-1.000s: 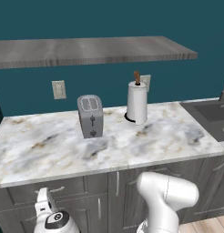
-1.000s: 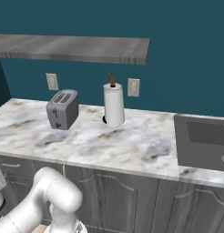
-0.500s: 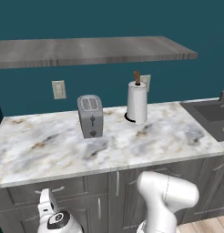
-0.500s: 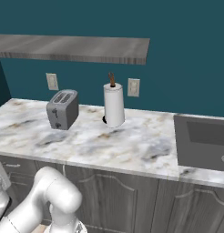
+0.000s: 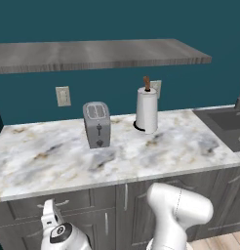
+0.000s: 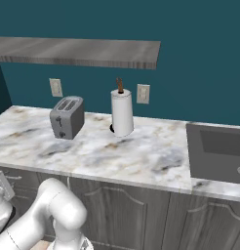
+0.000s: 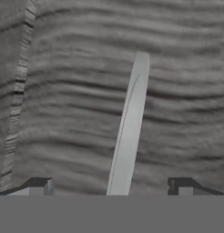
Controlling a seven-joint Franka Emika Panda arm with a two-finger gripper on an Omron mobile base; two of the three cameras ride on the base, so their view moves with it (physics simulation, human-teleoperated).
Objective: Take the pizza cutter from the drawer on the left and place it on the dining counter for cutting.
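Hand (image 5: 50,215) nearer drawer (image 7: 77,113), jaws wide

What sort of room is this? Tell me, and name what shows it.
A simulated kitchen, most likely: a toaster and paper towel holder stand on a marble counter, with a sink at its right end.

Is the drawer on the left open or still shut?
Shut. In the hand view the drawer front fills the frame flat, its handle lying between the open gripper tips, not yet grasped.
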